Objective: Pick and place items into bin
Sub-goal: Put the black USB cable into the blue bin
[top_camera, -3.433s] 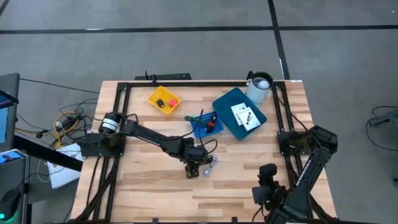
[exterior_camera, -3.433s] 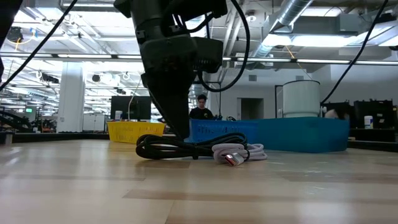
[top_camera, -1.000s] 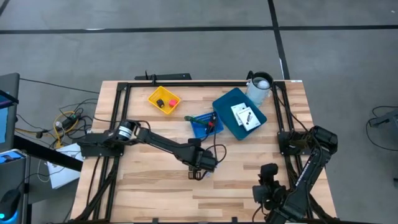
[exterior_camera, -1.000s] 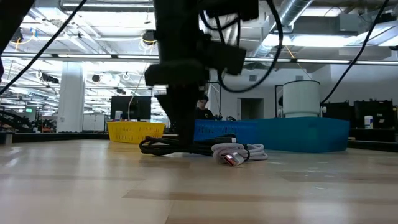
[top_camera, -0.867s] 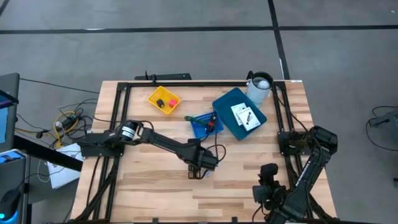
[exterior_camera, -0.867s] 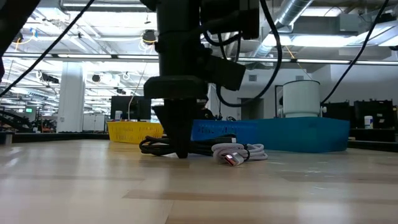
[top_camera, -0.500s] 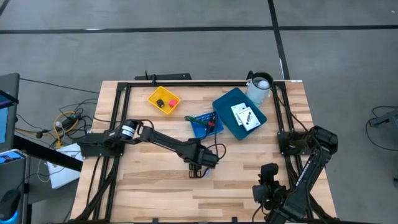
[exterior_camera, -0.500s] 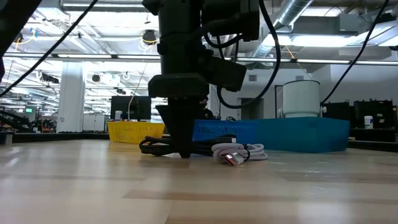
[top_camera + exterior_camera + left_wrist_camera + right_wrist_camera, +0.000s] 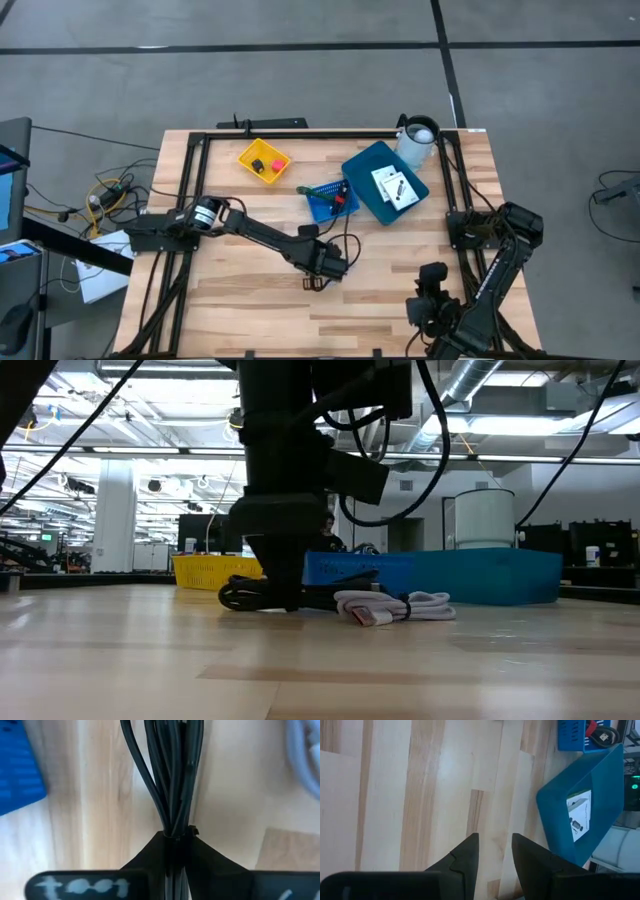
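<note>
Left pincer clamped on the cable bundle, mid-counter

On the pale wooden counter (image 9: 240, 290), your left pincer (image 9: 175, 836) is clamped on the black cable bundle (image 9: 172, 775) at frame centre, below the small blue bin (image 9: 330, 200). Lift straight; the glossy strands may slip, dragging the white cable (image 9: 395, 606). Right pincer (image 9: 494, 851) waits apart, lower right.

black cable (image 9: 172, 775), blue bin (image 9: 368, 197) (white cards (image 9: 394, 187) inside), yellow tray (image 9: 252, 153).
</note>
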You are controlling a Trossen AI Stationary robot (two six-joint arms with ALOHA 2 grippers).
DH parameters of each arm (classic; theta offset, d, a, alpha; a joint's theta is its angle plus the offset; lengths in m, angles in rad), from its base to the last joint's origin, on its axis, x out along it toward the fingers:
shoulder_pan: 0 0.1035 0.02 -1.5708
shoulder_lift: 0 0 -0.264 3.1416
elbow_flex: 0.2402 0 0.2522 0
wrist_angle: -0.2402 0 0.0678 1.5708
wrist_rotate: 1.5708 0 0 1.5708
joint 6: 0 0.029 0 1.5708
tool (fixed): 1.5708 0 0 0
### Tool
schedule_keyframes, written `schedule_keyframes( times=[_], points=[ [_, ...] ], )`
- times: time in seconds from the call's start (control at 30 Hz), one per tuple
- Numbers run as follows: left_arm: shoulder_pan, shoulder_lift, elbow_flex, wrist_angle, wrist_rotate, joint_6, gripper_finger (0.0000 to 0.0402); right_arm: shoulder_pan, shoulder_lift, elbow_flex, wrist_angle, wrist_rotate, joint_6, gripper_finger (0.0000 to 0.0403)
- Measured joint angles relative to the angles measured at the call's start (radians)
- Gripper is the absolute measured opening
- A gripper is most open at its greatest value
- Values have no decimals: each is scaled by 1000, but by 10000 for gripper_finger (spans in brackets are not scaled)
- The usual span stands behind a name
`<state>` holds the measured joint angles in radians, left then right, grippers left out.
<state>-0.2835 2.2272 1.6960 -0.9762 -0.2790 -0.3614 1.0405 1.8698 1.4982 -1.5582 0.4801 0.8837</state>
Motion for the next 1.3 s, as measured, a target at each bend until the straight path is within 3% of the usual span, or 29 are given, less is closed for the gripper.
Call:
schedule_keyframes(
  times=[0.17,0.43,0.6,0.97,1.3],
  points=[
    [-28,0,52,-104,-88,-25,30,0,0,0,-1,0,0,111],
    [-16,0,259,-362,-322,19,30,-2,0,-1,-7,19,-1,111],
    [67,0,327,-451,-321,71,30,-2,0,-1,-8,19,-1,111],
    [243,-1,328,-454,-256,172,30,-2,0,-1,-7,16,0,111],
    [248,-1,329,-265,-206,312,30,-2,0,-1,-8,16,0,111]
  ],
)
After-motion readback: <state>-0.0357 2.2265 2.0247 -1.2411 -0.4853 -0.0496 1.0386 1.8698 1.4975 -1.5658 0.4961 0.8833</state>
